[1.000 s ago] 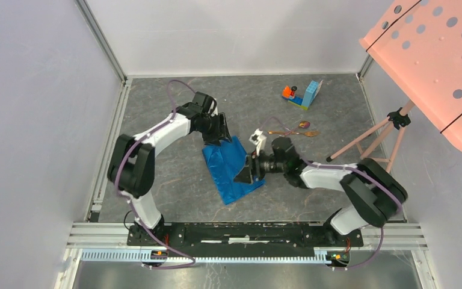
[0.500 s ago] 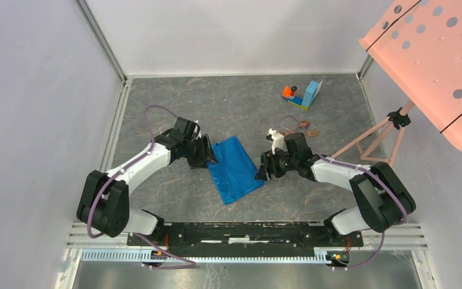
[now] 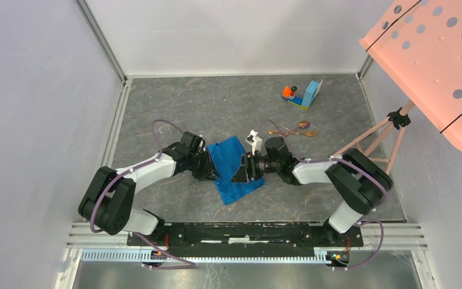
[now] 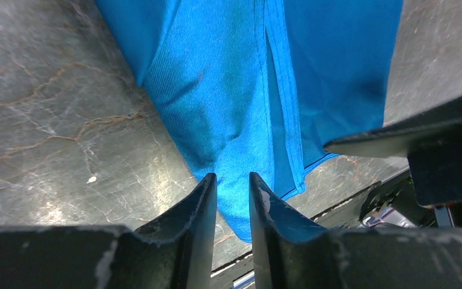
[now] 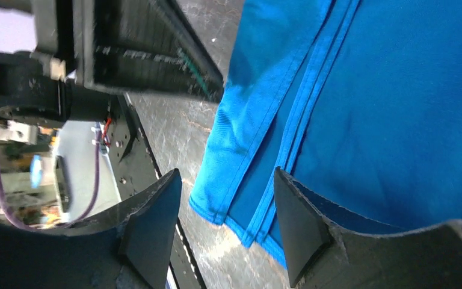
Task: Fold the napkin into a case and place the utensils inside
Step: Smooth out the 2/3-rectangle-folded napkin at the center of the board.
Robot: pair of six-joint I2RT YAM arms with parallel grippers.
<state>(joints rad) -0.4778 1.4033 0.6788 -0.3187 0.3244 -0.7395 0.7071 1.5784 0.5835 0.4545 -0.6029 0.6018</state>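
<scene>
Flanking the shiny bright-blue cloth napkin (image 3: 225,153) for folding, the left gripper (image 4: 233,177) is nearly closed, hold unclear. The right gripper (image 5: 227,174) gapes, empty.

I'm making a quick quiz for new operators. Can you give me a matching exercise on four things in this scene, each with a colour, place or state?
Things:
1. napkin
2. utensils
3. toy blocks
4. right gripper

Descriptions:
A. orange and blue, farthest back in the top view
B. bright blue, lying in folded layers
C. copper-gold, lying apart from the cloth
D. jaws apart, over the cloth's edge

Pairs: 1-B, 2-C, 3-A, 4-D
</scene>
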